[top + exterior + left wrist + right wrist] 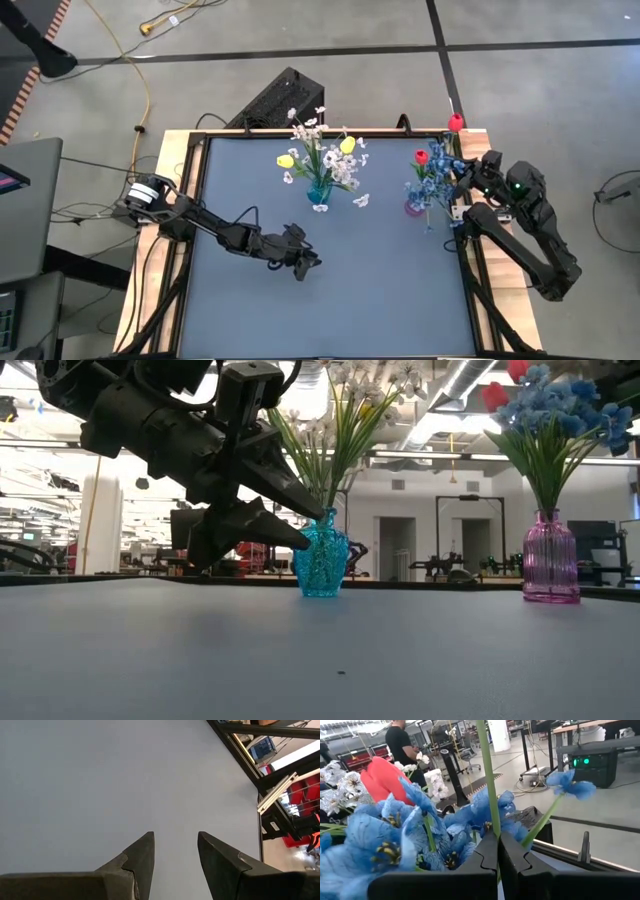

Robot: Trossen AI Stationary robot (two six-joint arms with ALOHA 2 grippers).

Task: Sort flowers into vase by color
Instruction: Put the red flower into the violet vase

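Right gripper (497, 851) clenched on a green stem (486, 775), held among the blue sprays (432, 178) at the pink vase (550, 557), near the table's right edge. Which flower that stem carries I cannot tell for sure; a red tulip (455, 122) shows just beyond the table corner by the gripper and may be it. A second red tulip (421, 156) already sits in the blue bunch. Teal vase (321, 555) stands toward the far middle, holding white sprays (308, 128) and yellow tulips (347, 144); two white blossoms (361, 200) hang out over the mat beside it. Left gripper (303, 262) hangs low over bare mat, well apart from both vases, fingers (140, 857) parted and empty. Step in hand, by my reading: seating this stem in the pink vase. Next move calls for steering the stem end into the narrow neck through the crowded stems, then letting go without dragging neighbours out or tipping the vase. Surface: a plain grey-blue mat (340, 290) in a black frame on a wooden table. Room: polished concrete floor, cables, benches; a person stands in the background of the right wrist view.
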